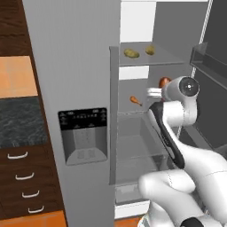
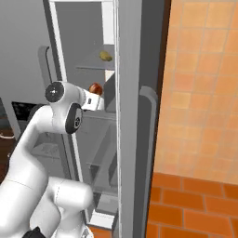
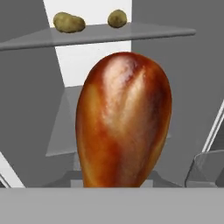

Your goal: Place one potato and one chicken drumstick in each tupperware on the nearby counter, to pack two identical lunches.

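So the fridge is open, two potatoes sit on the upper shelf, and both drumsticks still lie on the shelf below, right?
Not quite: the left base view shows one drumstick lying on that shelf; the other drumstick is at the gripper. Two potatoes sit above.

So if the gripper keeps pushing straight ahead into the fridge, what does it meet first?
The chicken drumstick, looming dead ahead in the hand view and apparently already at the gripper. Past it is the fridge's back wall; the potatoes sit on the shelf above that line. Depth is uncertain.
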Available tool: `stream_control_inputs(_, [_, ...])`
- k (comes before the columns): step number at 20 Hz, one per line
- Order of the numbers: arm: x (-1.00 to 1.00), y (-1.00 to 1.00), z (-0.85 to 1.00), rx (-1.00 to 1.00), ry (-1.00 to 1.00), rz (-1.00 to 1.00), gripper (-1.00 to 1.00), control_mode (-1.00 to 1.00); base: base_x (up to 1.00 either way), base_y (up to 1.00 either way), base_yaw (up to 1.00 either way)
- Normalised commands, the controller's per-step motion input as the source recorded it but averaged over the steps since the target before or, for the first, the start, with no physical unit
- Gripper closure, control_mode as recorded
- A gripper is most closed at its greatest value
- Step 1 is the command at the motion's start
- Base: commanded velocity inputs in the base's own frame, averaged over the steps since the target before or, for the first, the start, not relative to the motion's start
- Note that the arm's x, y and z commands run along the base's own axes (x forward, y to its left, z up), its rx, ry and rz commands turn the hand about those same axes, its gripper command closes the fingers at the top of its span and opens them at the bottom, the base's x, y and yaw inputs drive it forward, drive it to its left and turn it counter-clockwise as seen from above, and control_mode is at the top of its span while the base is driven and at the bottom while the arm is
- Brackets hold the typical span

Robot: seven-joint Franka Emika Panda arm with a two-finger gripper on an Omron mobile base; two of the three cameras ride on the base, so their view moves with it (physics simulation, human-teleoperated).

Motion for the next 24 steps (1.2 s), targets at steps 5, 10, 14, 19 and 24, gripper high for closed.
stream_control_inputs(5, [0.0, 0.0, 0.0, 0.0, 0.0, 0.0, 1.0, 1.0, -1.0, 0.54, 0.31])
stream_control_inputs(10, [0.0, 0.0, 0.0, 0.0, 0.0, 0.0, 1.0, 1.0, -0.38, 1.0, 0.26])
stream_control_inputs(14, [0.0, 0.0, 0.0, 0.0, 0.0, 0.0, 1.0, 1.0, 0.2, 1.0, 0.11])
stream_control_inputs(19, [0.0, 0.0, 0.0, 0.0, 0.0, 0.0, 1.0, 1.0, 0.24, 1.0, 0.39])
stream_control_inputs(24, [0.0, 0.0, 0.0, 0.0, 0.0, 0.0, 1.0, 1.0, 0.18, 1.0, 0.64])
